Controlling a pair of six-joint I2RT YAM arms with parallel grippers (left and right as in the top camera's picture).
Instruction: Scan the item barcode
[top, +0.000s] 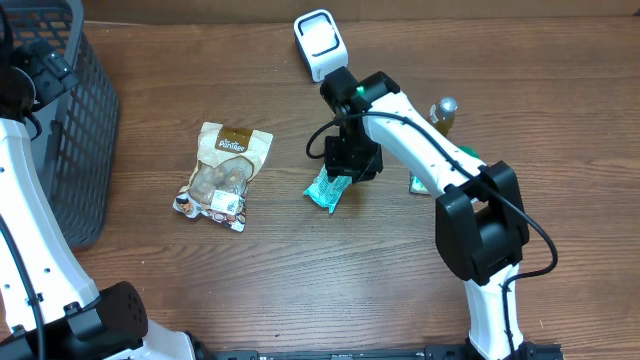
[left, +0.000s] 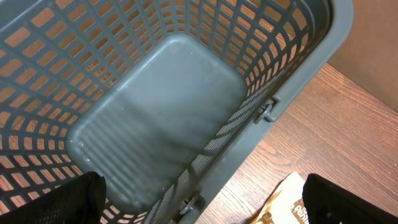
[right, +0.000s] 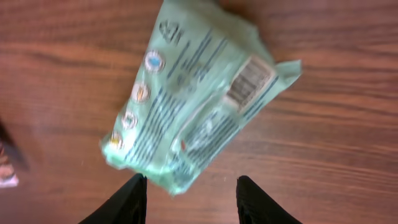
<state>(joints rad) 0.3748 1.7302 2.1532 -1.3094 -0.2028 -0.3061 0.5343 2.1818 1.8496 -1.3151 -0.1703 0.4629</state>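
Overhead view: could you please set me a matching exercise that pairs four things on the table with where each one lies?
Things:
1. grey mesh basket
2. white barcode scanner
3. green packet
4. beige snack pouch

Places:
A. on the table, just beneath the right end effector
B. at the left edge of the view
C. at the top edge, near the middle
D. flat on the table, between the basket and the packet

Pairs: 1-B, 2-C, 3-A, 4-D
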